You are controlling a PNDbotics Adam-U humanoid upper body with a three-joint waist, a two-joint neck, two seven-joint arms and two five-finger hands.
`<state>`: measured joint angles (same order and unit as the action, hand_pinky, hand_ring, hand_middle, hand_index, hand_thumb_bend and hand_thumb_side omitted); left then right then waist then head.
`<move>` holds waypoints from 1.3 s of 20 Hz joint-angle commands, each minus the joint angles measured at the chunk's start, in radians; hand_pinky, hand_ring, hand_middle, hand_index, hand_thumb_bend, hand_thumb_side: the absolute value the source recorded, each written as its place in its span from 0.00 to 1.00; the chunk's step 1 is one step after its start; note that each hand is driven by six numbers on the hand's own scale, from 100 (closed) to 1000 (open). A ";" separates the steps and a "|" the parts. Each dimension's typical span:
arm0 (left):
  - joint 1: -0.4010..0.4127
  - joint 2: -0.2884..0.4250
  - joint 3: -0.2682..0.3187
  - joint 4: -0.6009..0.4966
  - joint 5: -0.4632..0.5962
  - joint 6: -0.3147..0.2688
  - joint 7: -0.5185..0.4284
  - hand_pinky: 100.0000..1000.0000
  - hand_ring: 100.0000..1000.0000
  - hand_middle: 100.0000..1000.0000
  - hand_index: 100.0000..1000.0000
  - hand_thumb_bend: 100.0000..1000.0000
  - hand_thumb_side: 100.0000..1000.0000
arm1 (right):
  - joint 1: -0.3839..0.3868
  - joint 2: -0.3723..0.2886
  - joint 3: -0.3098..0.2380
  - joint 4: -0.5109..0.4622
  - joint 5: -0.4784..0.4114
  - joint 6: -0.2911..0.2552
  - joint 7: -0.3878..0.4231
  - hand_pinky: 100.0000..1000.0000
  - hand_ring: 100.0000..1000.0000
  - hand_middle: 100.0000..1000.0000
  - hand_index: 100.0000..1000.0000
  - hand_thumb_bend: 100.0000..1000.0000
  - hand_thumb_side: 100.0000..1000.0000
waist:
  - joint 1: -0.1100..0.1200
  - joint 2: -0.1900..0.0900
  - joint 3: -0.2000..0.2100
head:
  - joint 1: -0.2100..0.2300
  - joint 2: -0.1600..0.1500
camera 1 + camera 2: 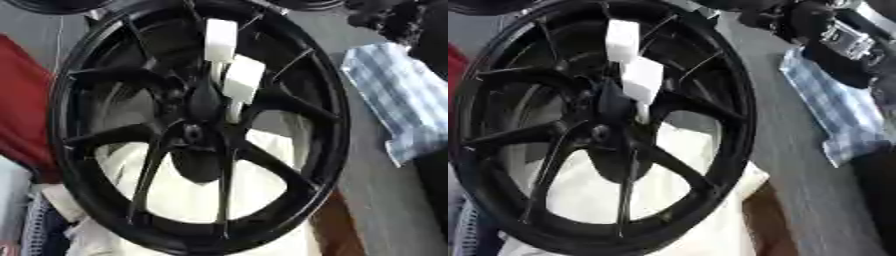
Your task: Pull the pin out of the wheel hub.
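Note:
A large black wheel hub (197, 132) with several spokes fills both views, tilted, lying over pale cloth. Two white block-headed pins stand near its centre: the upper pin (220, 40) toward the rim, and the lower pin (243, 77), whose thin white stem runs down beside the centre boss. My right hand (785, 17) is a dark blurred shape at the top right, just beyond the rim and apart from both pins. Its black forearm with a silver joint (846, 40) runs off to the right. How its fingers are set cannot be made out. My left hand appears in neither view.
A blue-and-white checked cloth (398, 100) lies on the grey surface (385, 200) right of the wheel. Red material (22, 100) sits at the left edge. A white cloth (192, 195) shows under the spokes, and a brown edge (337, 230) beside it.

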<state>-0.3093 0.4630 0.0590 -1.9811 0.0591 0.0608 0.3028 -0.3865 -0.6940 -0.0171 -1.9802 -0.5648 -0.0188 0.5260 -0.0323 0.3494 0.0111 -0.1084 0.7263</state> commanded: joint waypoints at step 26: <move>-0.012 0.038 -0.022 -0.019 -0.009 0.013 -0.025 0.62 0.51 0.52 0.68 0.00 0.52 | -0.357 -0.321 0.196 -0.018 0.292 -0.121 0.116 0.98 1.00 0.75 0.82 0.00 0.36 | -0.032 -0.053 0.011 | -0.046 0.022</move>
<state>-0.3141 0.4678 0.0356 -1.9811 0.0519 0.0741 0.2819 -0.7265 -0.9739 0.1716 -1.9852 -0.2941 -0.1474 0.6405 -0.0672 0.3264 0.0229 -0.1481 0.7464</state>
